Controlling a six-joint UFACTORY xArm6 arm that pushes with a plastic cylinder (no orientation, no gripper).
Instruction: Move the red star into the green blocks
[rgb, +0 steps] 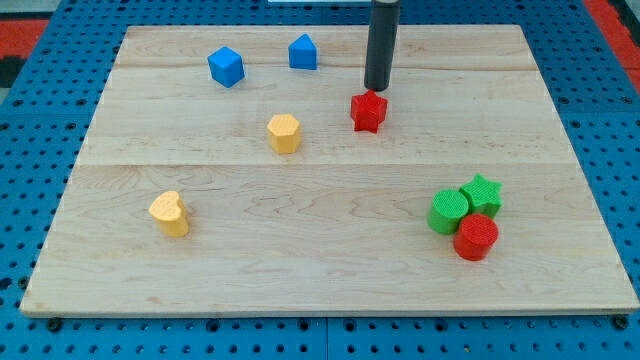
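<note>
The red star (368, 111) lies on the wooden board a little right of centre, in the upper half. My tip (376, 89) stands just above the star toward the view's top, touching or almost touching it. The green star (482, 193) and the green cylinder (448, 212) sit together at the lower right, far from the red star. A red cylinder (475, 238) rests against both green blocks on their lower side.
A blue cube (226, 67) and a blue house-shaped block (302, 52) lie at the upper left. A yellow hexagon-like block (284, 133) sits left of the red star. A yellow heart (169, 213) lies at the lower left. The board's (320, 290) edges border blue pegboard.
</note>
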